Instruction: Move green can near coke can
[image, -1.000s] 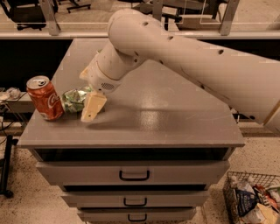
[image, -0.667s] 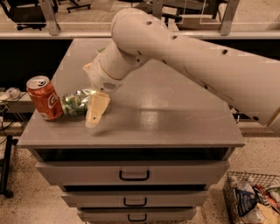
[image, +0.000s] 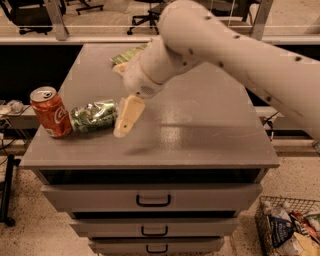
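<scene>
The coke can stands upright near the left front edge of the grey cabinet top. The crushed green can lies on its side right next to it, on its right, touching or nearly touching. My gripper hangs just right of the green can, a little above the surface, open and holding nothing. One cream finger shows plainly; it casts a shadow on the top below it. The big white arm reaches in from the right.
A flat green chip bag lies at the back of the top, partly behind my arm. Drawers with dark handles are below. A wire basket of packets stands on the floor at the lower right. Office chairs stand behind.
My gripper has drawn back to the right and up from the green can. The green can stays lying beside the coke can.
</scene>
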